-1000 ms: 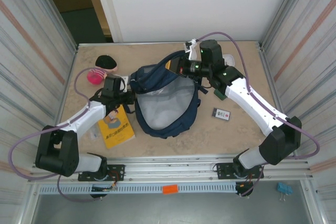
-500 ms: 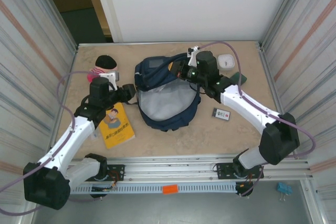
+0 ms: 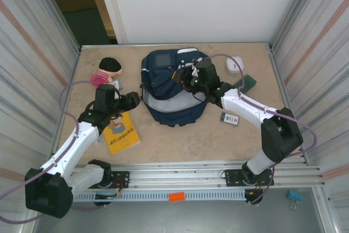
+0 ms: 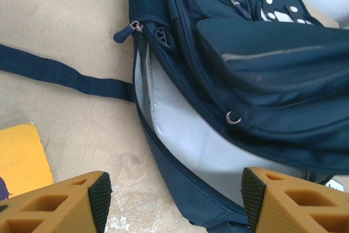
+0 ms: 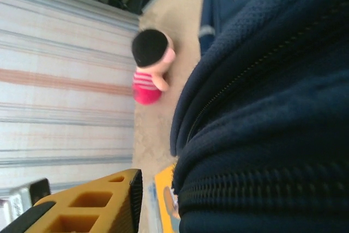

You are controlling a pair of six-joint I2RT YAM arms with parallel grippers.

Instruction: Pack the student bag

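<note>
At frame centre, overhead: the student bag (image 3: 172, 88) is laid on the table (image 3: 251, 135), its main zip parted and pale lining exposed.
Around it: a doll (image 3: 106, 70) is seen at upper left and a yellow book (image 3: 121, 133) at lower left. A white box (image 3: 234, 63), a dark green case (image 3: 248, 84) and a small card (image 3: 229, 118) are set at right.
In the way: a loose strap (image 4: 60, 73) is stretched over the table left of the bag.
Counts: two arms, one bag, five loose items.
Left gripper (image 3: 131, 101): spread wide, nothing held, just beside the bag's left edge.
Right gripper (image 3: 182, 77): set against the bag's top. One finger (image 5: 103, 200) is seen, and the jaws are opening.
Cut off: the book's cover is partly covered by the left arm.
</note>
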